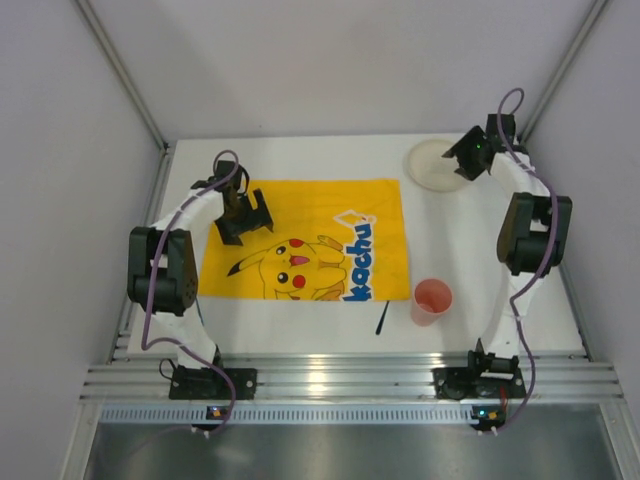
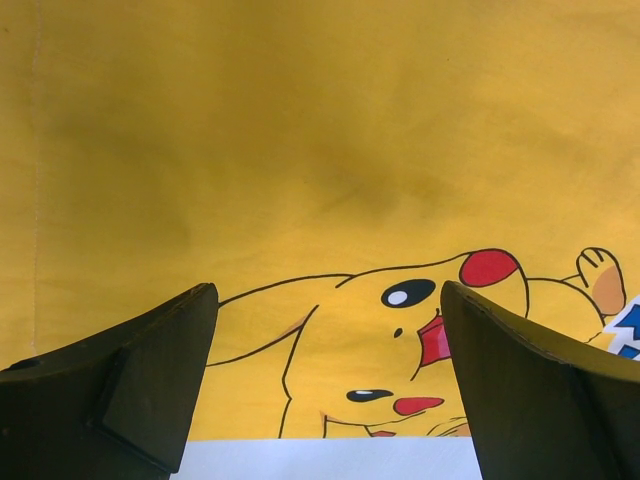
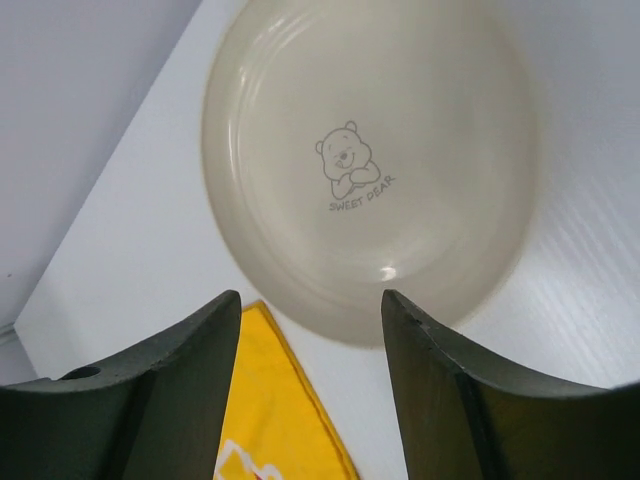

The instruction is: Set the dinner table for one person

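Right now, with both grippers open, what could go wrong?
The plate lies flat near the dinner table's far edge; the right gripper could shove it off instead of catching its rim. The left gripper, low over the yellow cloth, could snag and bunch it. The pink cup beside the cloth's corner could be tipped by a passing arm.

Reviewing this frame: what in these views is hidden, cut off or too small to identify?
Top view: the thin dark utensil beside the cloth is too small to tell fork, knife or spoon.
Top view: the plate has its right side hidden under the right jaws.
Right wrist view: the plate's rim runs off the frame's top edge.
Left wrist view: the left jaws and frame edges cut off the cloth's print.
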{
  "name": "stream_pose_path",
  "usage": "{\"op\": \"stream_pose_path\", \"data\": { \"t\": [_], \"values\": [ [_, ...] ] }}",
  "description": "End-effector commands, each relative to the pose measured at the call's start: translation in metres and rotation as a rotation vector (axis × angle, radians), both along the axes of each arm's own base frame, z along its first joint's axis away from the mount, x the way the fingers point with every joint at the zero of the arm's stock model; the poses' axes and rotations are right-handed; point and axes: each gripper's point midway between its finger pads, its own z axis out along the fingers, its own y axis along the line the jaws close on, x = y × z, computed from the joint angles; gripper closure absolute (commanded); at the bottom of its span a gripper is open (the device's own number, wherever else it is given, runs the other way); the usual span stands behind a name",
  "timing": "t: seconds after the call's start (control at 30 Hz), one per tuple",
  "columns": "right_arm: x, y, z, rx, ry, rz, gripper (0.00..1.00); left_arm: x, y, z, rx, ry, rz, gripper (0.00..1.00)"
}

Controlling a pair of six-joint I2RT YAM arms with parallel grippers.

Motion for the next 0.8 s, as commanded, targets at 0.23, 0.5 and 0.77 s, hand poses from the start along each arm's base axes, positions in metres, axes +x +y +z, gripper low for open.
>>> {"op": "stream_pose_path", "data": {
  "t": [0.23, 0.5, 0.77],
  "values": [
    [-0.063, -0.080, 0.018, -0.235, 0.129, -0.189, 0.42, 0.007, -0.008, 0.006, -0.012, -0.042, -0.030, 0.02],
    [-0.058, -0.079, -0.022, -0.160, 0.175, -0.204, 0.43, 0.012, -0.006, 0.016, 0.006, -0.055, -0.043, 0.02],
    [-0.022, -0.068, -0.030, -0.087, 0.104, -0.182, 0.43, 0.012, -0.003, 0.015, 0.025, -0.050, -0.038, 0.02]
  ]
}}
